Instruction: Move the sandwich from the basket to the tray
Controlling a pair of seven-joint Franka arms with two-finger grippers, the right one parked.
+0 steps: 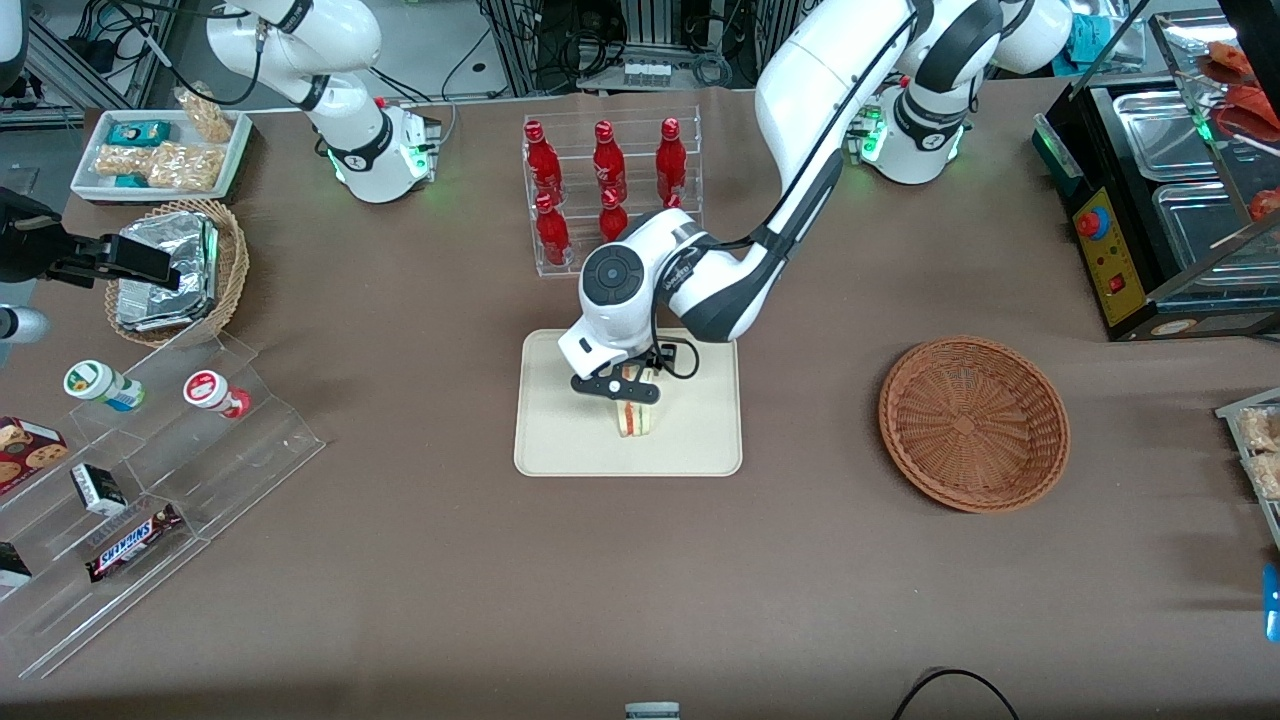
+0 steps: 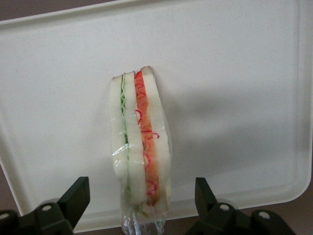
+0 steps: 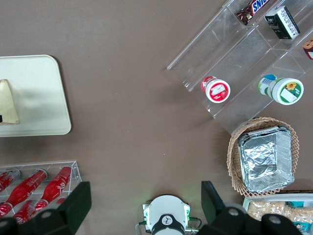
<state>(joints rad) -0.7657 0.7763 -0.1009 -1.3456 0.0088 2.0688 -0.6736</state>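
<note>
Left arm bent low, claw point(image 1: 630, 393) pointing down, fingers apparently spread.

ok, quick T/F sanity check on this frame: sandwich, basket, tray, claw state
1. The sandwich stands on edge on the tray. True.
2. The basket holds another sandwich. False: it holds nothing.
3. The claw is clamped on the sandwich. False: its fingers are spread, apart from the bread on both sides.
4. The claw is above the tray. True.
5. The basket lies toward the parked arm's end of the table. False: toward the working arm's.
</note>
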